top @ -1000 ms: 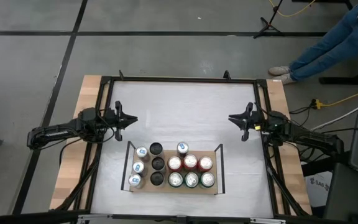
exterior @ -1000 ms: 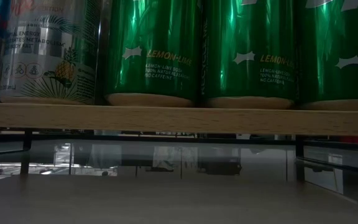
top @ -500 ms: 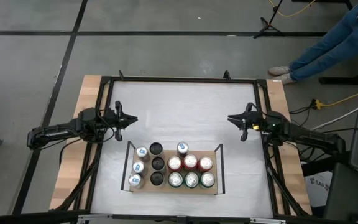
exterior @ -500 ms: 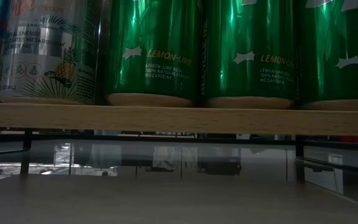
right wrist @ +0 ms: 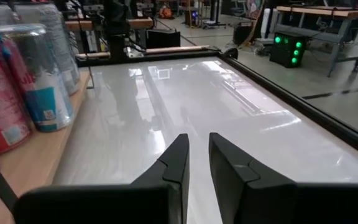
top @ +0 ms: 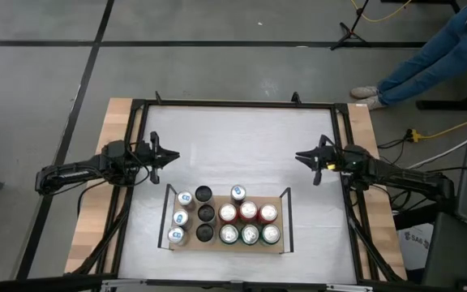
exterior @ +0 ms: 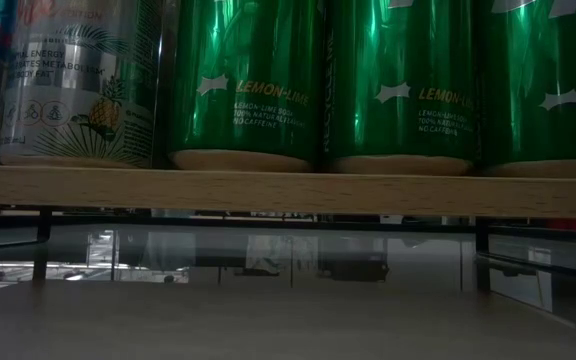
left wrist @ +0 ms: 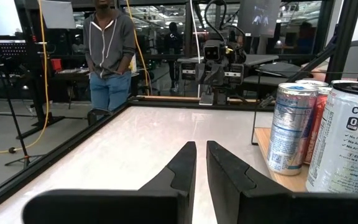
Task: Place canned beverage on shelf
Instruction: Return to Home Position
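The shelf (top: 220,197), a light wooden board with black rails at its short ends, lies near the table's front edge. Several cans stand on it: white ones (top: 181,217) at the left, black ones (top: 206,213), red ones (top: 248,212), and green ones (top: 250,234) in the near row. The low view shows the green cans (exterior: 248,80) and a silver can (exterior: 78,80) resting on the board's edge (exterior: 288,190). My left gripper (top: 173,156) (left wrist: 201,146) hovers shut at the table's left. My right gripper (top: 298,156) (right wrist: 199,138) hovers shut at the right. Both point toward the middle, holding nothing.
Bare white tabletop (top: 233,138) lies between the grippers and beyond them to the far edge. A black frame (top: 233,104) runs round the table. A person's legs (top: 436,49) show on the floor at the far right; another person (left wrist: 109,56) stands beyond the table.
My right gripper has crept slightly toward the table's middle, staying shut. The cans and the shelf stand as before.
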`<state>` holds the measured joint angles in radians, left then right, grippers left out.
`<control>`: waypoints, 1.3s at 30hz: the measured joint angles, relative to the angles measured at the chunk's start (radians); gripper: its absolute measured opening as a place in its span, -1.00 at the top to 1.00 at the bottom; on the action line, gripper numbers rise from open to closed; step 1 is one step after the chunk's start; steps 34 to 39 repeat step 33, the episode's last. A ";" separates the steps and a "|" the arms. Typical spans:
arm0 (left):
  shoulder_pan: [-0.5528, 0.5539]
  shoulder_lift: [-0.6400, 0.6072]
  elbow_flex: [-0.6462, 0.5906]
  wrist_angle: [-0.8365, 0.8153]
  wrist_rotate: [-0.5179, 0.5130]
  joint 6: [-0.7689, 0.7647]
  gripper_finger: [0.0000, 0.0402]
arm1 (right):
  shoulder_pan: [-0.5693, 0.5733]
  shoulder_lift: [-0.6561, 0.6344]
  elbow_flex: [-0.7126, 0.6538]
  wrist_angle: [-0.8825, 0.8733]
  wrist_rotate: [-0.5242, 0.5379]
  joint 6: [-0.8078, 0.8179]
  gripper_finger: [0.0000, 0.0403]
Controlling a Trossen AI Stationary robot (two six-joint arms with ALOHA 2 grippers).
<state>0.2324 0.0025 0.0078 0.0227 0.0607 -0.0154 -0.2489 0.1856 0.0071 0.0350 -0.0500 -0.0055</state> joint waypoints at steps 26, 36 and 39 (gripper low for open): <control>0.000 0.000 0.000 0.000 0.000 0.000 0.84 | 0.000 -0.001 0.000 0.115 -0.074 0.015 0.75; 0.000 0.000 0.000 0.000 0.000 0.000 0.84 | 0.000 -0.001 0.000 0.116 -0.074 0.035 0.75; 0.000 0.000 0.000 0.000 0.000 0.000 0.84 | 0.000 -0.001 0.000 0.116 -0.074 0.035 0.75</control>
